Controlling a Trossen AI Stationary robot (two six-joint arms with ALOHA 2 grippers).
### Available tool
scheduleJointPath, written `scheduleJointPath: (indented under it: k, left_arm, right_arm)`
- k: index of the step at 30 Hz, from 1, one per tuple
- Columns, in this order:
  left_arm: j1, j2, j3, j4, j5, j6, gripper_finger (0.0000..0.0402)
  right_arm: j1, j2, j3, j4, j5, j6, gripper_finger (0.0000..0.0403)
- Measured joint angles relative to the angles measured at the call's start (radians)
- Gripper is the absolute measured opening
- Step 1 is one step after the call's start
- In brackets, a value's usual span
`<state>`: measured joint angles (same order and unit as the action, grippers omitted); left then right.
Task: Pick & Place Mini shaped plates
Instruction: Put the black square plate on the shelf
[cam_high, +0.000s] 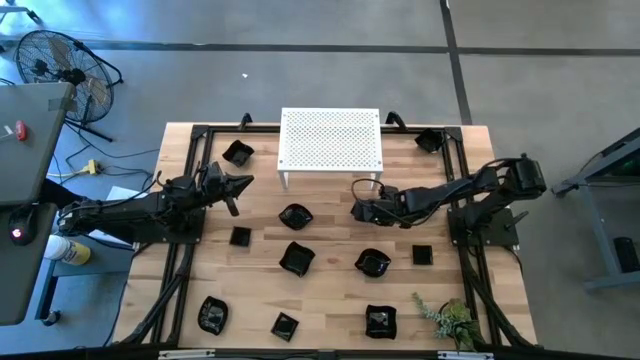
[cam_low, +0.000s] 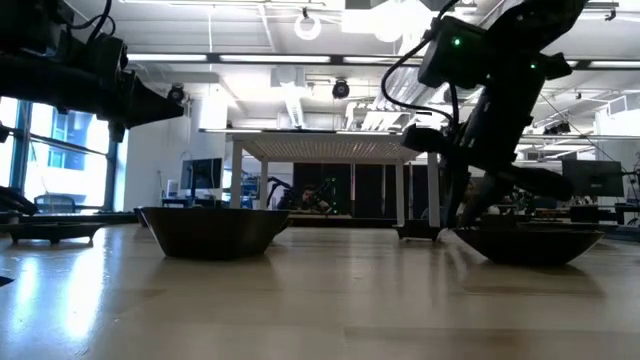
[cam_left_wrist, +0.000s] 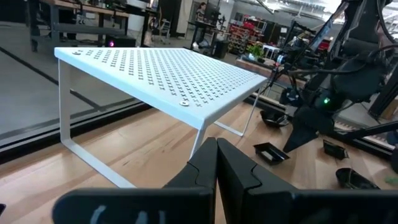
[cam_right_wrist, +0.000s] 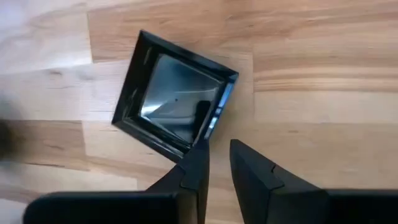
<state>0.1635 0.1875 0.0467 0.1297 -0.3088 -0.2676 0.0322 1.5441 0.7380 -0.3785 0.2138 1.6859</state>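
Several small glossy black plates lie scattered flat on the wooden table, for instance a wavy one (cam_high: 295, 215) and a square one (cam_high: 240, 236). My right gripper (cam_high: 357, 210) hangs low over the table's middle, just in front of the white stand. In the right wrist view its fingers (cam_right_wrist: 217, 152) are a narrow gap apart at one corner of a square black plate (cam_right_wrist: 174, 102) lying flat on the wood. That plate (cam_left_wrist: 270, 152) also shows in the left wrist view. My left gripper (cam_high: 245, 183) is shut and empty, held above the table left of the stand. My right gripper comes from above, pointing down. One fingertip (cam_right_wrist: 200, 149) stands at the corner of the square plate's rim (cam_right_wrist: 186, 146). I cannot tell whether it touches the rim. The plate lies flat on the table.
The white perforated stand (cam_high: 330, 140) stands on thin legs at the far middle of the table. A green sprig (cam_high: 445, 318) lies near the right front corner. Black frame rails (cam_high: 185, 240) run along both sides. Bare wood (cam_high: 330, 290) shows between the plates.
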Motion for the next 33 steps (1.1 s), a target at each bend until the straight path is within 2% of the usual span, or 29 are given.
scheduleJointPath:
  k: [5, 10, 14, 25, 33]
  left_arm:
    - [0.0, 0.0, 0.0, -0.006, 0.001, -0.003, 0.0001]
    - [0.0, 0.0, 0.0, -0.031, 0.003, -0.003, 0.0001]
    - [0.0, 0.0, 0.0, -0.028, 0.003, -0.003, 0.0001]
    - [0.0, 0.0, 0.0, -0.029, 0.003, 0.0, 0.0001]
    - [0.0, 0.0, 0.001, -0.031, 0.002, 0.0, 0.0001]
  right_arm:
    - [-0.001, -0.039, 0.0, -0.049, 0.026, 0.016, 0.0085]
    - [-0.021, -0.019, 0.0, 0.002, 0.03, 0.011, 0.011]
    - [-0.027, 0.0, 0.0, 0.016, 0.034, 0.003, 0.0113]
    - [-0.026, 0.067, 0.0, 0.091, 0.029, -0.003, 0.0062]
    - [-0.026, 0.033, 0.0, 0.088, 0.042, -0.027, 0.0006]
